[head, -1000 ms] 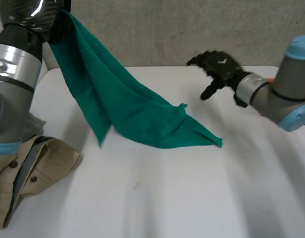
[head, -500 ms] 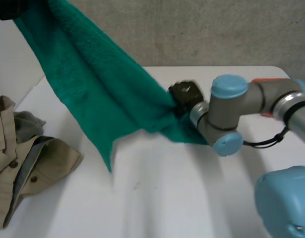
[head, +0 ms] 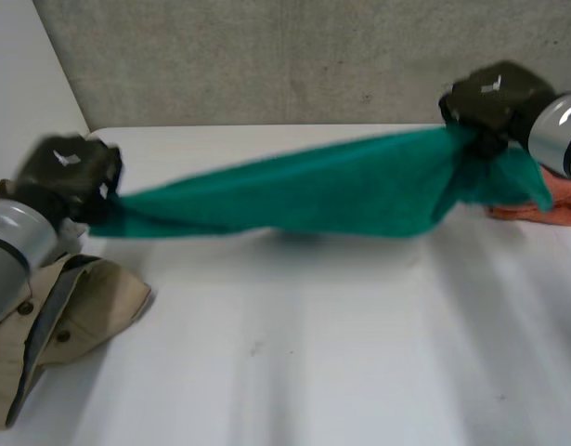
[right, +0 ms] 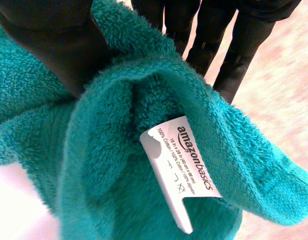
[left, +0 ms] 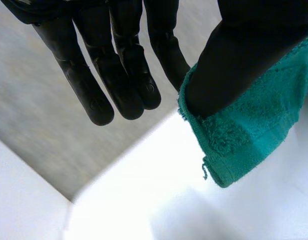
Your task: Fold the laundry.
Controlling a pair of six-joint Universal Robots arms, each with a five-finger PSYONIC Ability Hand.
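**Tautly strung: a green terry towel (head: pixel 313 195) between two hands**

Starting at the left hand (left: pixel 143 30), its fingers (left: pixel 118 75) hang straight and slightly apart, clear of the cloth. Its thumb bears down on one hemmed corner of the towel (left: pixel 254 135) and clamps it there. What the cloth is pinned against is hidden behind the thumb. A loose thread dangles from the hem just past the thumb tip.

On the right hand (right: pixel 48 45), the thumb digs into a bunched fold of the towel (right: pixel 108 165). The fingers (right: pixel 214 45) stand straight on the fold's other side, so the cloth is pinched between them. A white printed care label (right: pixel 179 175) sticks out of the bunch just below the fingers.

From the head view, the left hand (head: pixel 67 172) grips the towel's narrow end near the table's left edge. The right hand (head: pixel 494 98) holds the other end higher, toward the far right. The towel runs between them as one stretched band, with a loose flap drooping beyond the right hand.

Under the left arm a beige buttoned shirt (head: pixel 81 316) lies crumpled on the white table (head: pixel 313 372). An orange cloth (head: pixel 550 209) lies beside the right hand. A grey concrete wall (head: pixel 266 56) stands behind the table.
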